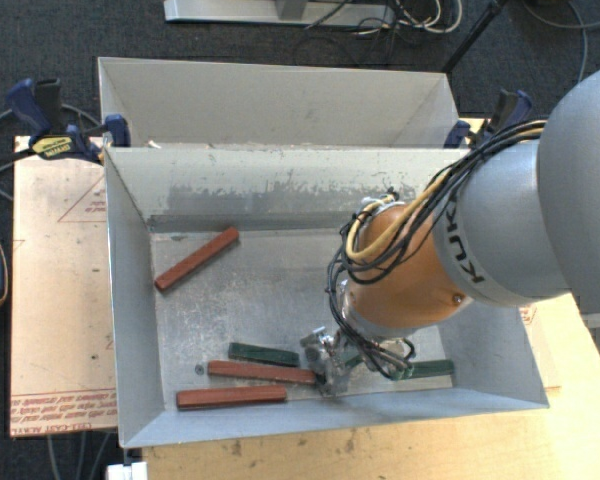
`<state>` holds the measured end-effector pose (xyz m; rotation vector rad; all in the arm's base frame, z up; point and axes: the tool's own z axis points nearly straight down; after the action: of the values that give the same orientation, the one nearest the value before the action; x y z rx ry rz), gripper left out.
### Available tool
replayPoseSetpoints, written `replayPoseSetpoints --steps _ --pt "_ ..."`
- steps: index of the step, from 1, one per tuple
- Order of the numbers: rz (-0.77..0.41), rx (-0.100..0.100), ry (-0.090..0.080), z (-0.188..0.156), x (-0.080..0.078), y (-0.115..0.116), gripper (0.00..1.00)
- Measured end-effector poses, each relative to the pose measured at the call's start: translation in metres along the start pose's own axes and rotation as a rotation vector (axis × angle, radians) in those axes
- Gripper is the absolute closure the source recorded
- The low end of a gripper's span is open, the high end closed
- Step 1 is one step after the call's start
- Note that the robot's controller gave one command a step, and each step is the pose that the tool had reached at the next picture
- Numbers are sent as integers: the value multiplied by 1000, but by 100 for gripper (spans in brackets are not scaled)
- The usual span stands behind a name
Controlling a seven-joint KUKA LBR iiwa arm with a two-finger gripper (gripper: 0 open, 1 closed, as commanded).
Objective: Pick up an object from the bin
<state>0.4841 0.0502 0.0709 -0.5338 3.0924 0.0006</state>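
Grey arm [540, 218] entering from 3 o'clock and reaching down into the grey metal bin [280, 108]; its wrist carries an orange cover [400, 278] looped with cables. The gripper [328, 366] stands low at about 5 o'clock on the bin floor; how wide it is set cannot be told. Five flat bars lie on the floor.

The upper brown bar [197, 258] lies alone at 10 o'clock, its long axis running from 8 to 2 o'clock, well apart from the gripper. The lower brown bar [232, 398] lies at 7 o'clock along the near wall, axis from 9 to 3 o'clock.

The middle brown bar [255, 370], just above it, is the thing nearest the gripper: it lies flat on the gripper's 9 o'clock side, long axis running 9 to 3 o'clock with a slight dip toward 4, its 3 o'clock end reaching the gripper. The green bar [263, 353] lies just beside it, nearly parallel. A second green bar [430, 370] lies on the gripper's 3 o'clock side, partly under the cover.
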Motion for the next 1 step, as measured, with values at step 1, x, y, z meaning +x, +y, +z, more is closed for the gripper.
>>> replayPoseSetpoints --steps 1 --pt "62 1 0 0 13 -56 100"
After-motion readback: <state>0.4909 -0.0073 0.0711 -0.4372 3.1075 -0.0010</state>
